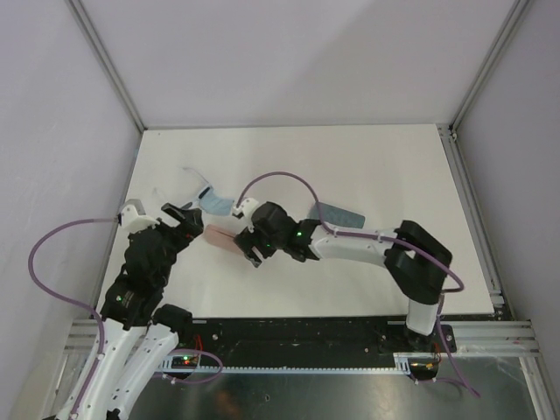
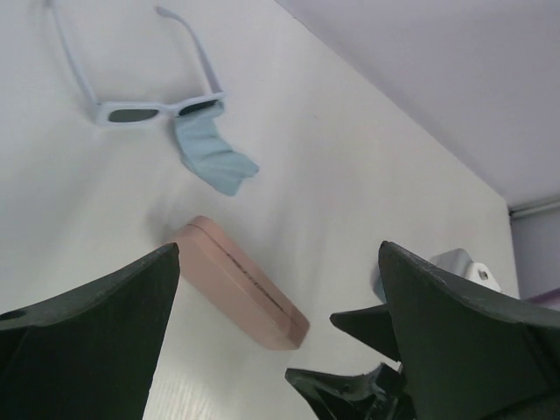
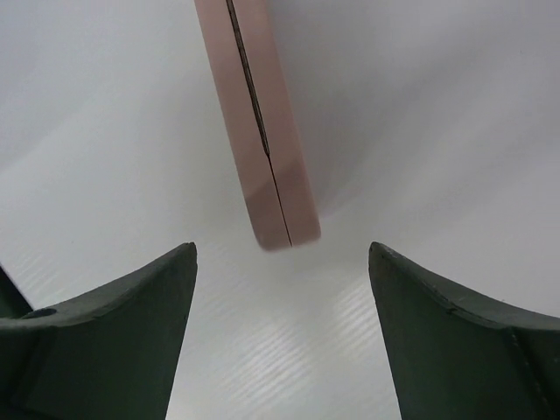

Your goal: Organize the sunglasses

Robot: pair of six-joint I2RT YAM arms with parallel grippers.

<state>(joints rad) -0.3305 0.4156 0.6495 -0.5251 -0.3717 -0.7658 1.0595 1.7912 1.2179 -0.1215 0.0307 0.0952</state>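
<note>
The white-framed sunglasses (image 2: 149, 110) lie open on the table at the far left, arms pointing away; in the top view (image 1: 197, 178) they are faint. A pink case (image 2: 236, 284) lies shut between both grippers, and also shows in the top view (image 1: 220, 238) and the right wrist view (image 3: 262, 131). My left gripper (image 2: 280, 248) is open and empty, well above the table; in the top view (image 1: 182, 219) it is left of the case. My right gripper (image 3: 282, 249) is open and empty, facing the case's end; in the top view (image 1: 248, 248) it is right of the case. The dark-framed pair is out of view.
A light blue cloth (image 2: 210, 154) lies against the white-framed sunglasses, partly under a lens. A grey-blue case (image 1: 339, 213) lies behind the right forearm. The right gripper's fingers (image 2: 376, 350) show low in the left wrist view. Walls enclose the table on three sides.
</note>
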